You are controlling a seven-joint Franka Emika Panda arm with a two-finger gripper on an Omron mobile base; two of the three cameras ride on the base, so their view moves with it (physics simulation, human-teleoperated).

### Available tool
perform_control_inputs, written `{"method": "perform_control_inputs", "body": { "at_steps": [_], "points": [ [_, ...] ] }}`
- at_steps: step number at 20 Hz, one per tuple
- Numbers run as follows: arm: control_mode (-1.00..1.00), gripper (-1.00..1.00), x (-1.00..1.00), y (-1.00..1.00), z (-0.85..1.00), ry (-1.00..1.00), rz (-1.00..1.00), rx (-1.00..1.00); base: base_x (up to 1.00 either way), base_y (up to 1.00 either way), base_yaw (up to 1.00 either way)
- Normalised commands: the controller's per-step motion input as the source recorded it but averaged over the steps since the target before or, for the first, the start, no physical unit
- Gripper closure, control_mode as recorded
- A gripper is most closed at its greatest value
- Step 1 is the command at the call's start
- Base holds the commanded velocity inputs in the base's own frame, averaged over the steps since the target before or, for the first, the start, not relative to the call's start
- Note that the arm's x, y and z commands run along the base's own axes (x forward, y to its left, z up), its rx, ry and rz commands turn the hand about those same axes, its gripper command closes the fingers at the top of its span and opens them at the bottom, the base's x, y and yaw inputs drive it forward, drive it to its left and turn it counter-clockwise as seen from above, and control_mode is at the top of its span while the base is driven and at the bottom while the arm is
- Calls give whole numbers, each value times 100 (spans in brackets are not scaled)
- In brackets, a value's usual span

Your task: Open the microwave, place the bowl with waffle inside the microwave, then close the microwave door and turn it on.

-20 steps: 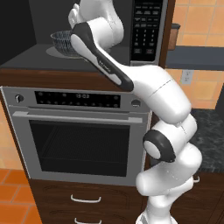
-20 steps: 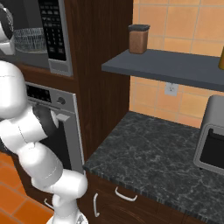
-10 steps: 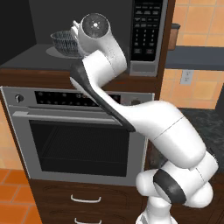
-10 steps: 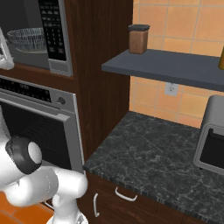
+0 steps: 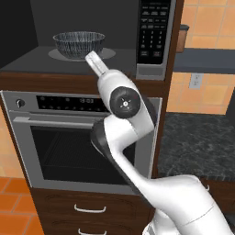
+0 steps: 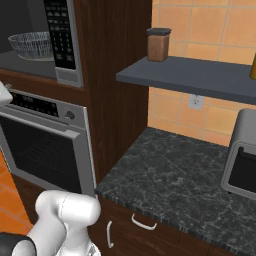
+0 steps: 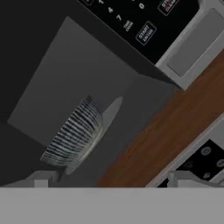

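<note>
while on the turntable (image 5: 108, 54), bowl (image 5: 78, 44); gripper (image 7: 111, 178) apparently open

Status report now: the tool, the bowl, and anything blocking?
Tool open, holding nothing. Bowl sits on turntable inside microwave, door not shut. Nothing blocks the opening.

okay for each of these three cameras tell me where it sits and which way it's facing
Left base view: behind the arm on its left, facing the open silver-framed microwave above the silver oven; the white arm rises in front.
Right base view: behind on the right, facing the dark stone counter and grey shelf; white arm joints at lower left.
Hand view: on the rolled hand, facing the grey microwave interior; open gripper at the bottom.
Shared: all three show the striped ribbed bowl on the turntable.
</note>
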Motion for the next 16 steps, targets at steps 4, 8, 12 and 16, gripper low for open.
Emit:
{"method": "perform_control_inputs", "body": {
  "at_steps": [4,8,12,16],
  "points": [
    [-100,-100,-92,44,-33,-30,0,-13,0,0,0],
    [-100,-100,-97,37,-26,-37,-6,-7,0,0,0],
    [-100,-100,-81,41,-2,-39,-17,-2,0,0,0],
    [-100,-100,-22,61,-5,-33,-18,-2,0,0,0]
  ]
}}
